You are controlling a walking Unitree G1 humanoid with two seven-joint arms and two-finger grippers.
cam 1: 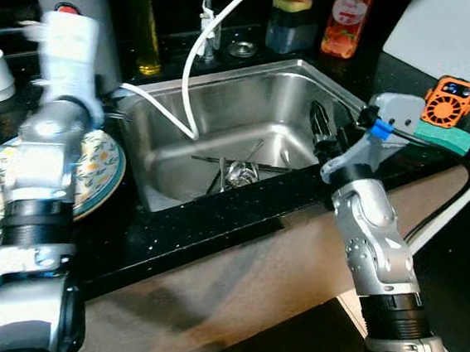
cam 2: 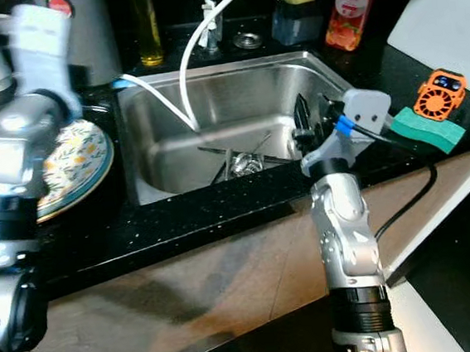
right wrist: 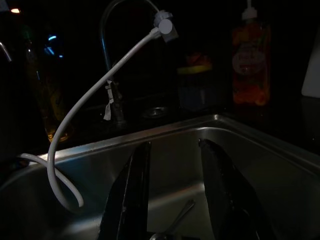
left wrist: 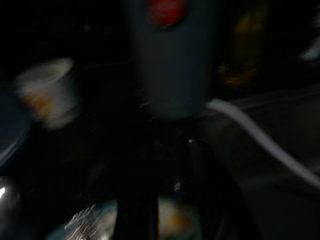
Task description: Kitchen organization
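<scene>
In the left eye view, the right gripper (cam 1: 322, 130) stands at the right rim of the sink (cam 1: 235, 93), fingers pointing forward and slightly up, above the basin. On the basin floor lies the cutlery (cam 1: 239, 171), a few utensils crossed together near the drain. The step in hand is, I judge, to take the cutlery out. To do it well, the gripper should go lower and more to the left, come down over one handle, and keep away from the white hose (cam 1: 196, 71) that hangs into the basin. The left arm is raised over the plate (cam 1: 105, 168) on the counter and is blurred.

In the right eye view, the same layout appears; the sponge (cam 2: 428, 128) lies well apart, on the counter at the right.

In the left wrist view, the picture is dark and blurred; I cannot tell how the left gripper (left wrist: 167, 200) stands.

In the right wrist view, the two fingers (right wrist: 132, 190) stand clearly apart, with a wide gap, holding and touching nothing.
</scene>
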